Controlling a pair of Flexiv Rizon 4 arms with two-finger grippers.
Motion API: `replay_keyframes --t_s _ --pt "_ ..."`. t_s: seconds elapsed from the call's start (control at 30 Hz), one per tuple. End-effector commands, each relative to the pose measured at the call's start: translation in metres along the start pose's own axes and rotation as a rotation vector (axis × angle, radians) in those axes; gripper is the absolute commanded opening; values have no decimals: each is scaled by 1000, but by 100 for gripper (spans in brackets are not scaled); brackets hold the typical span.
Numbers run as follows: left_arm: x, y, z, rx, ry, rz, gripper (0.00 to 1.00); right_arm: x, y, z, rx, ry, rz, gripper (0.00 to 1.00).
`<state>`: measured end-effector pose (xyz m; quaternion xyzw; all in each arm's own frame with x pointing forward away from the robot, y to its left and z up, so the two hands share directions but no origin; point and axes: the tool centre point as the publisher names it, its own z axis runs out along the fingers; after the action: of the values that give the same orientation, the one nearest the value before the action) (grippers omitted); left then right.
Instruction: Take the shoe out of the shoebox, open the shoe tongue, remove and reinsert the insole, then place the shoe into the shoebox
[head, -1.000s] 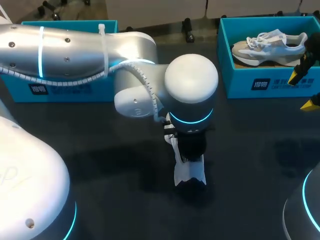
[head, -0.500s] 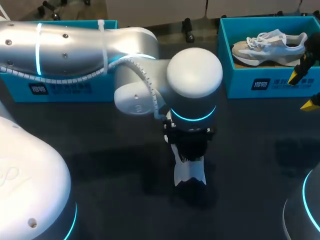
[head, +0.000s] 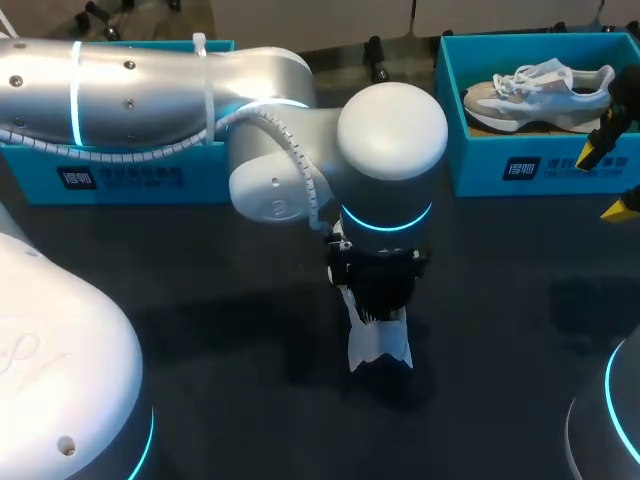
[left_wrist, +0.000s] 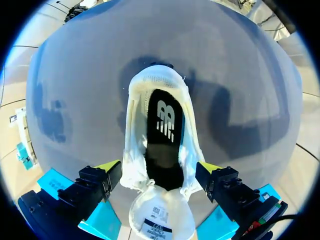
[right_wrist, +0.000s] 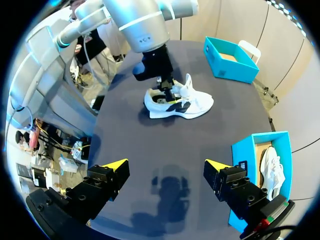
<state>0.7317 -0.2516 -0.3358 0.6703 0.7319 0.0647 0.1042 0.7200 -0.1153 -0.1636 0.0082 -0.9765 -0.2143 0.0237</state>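
Observation:
A white shoe (head: 379, 346) stands on the dark table, mostly hidden under my left arm's wrist (head: 390, 150) in the head view. In the left wrist view I look down into the shoe (left_wrist: 134, 150). A black insole (left_wrist: 163, 125) lies inside it, and the white tongue (left_wrist: 160, 217) is nearest the camera. My left gripper (left_wrist: 157, 169) is open, with one finger on each side of the shoe's collar. My right gripper (right_wrist: 166, 167) hangs open and empty over bare table, well short of the shoe (right_wrist: 180, 104).
A teal shoebox (head: 545, 165) at the back right holds a second white shoe (head: 540, 85), close beside my right gripper (head: 605, 182). Another teal shoebox (head: 120, 175) stands at the back left, partly behind my left arm.
My left arm's wrist has shifted slightly up and to the right over the shoe. The shoe and my right arm have stayed where they were.

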Motion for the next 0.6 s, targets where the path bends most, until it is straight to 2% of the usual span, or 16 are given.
replay_keyframes --t_s 0.03,0.23,0.53,0.6 --pt "0 4 -3 11 -18 1 100 -2 0 0 3 3 2 100" --pt "-4 11 -18 12 -37 0 100 -2 0 0 3 3 2 100" --pt "-7 26 -64 8 -103 21 100 -2 0 0 3 3 2 100" --pt "-5 31 -73 -18 -112 31 100 -2 0 0 3 3 2 100"
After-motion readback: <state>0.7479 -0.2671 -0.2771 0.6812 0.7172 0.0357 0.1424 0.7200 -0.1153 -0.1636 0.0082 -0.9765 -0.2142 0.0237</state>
